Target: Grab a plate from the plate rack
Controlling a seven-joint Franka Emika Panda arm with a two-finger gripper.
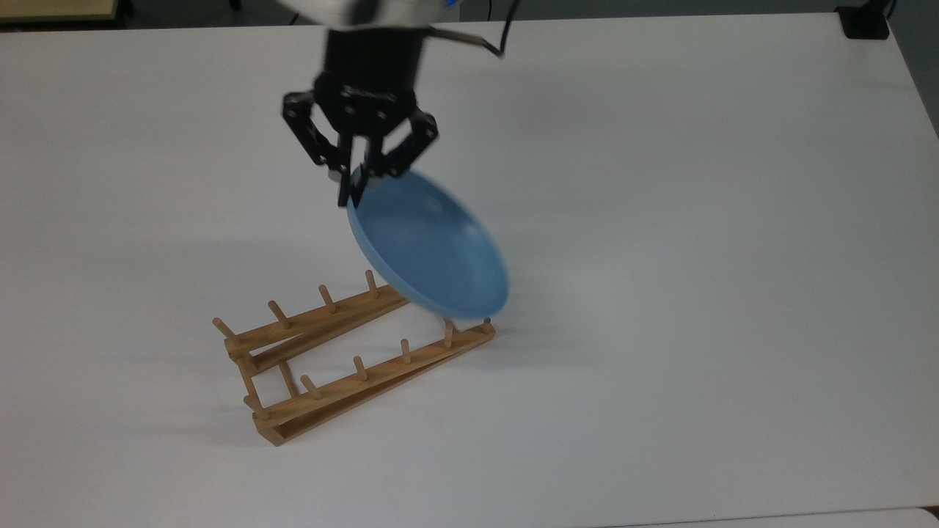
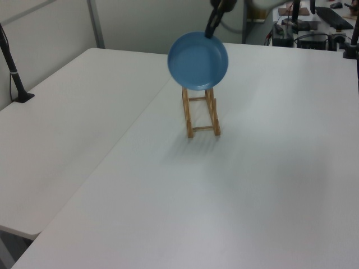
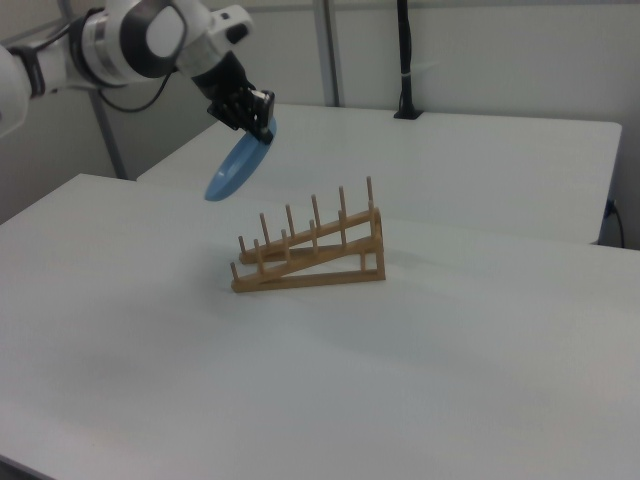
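The arm (image 1: 381, 11) is blurred and cut off by the top view's upper edge — just its dark wrist shows sharp. In the left view the gripper (image 2: 212, 28) is a dark smear running off the top edge. The plate (image 1: 428, 246) covers the far rail's end pegs on the rack (image 1: 352, 352) in the top view, and in the left view it hides the rack's far end — its rim is soft there.
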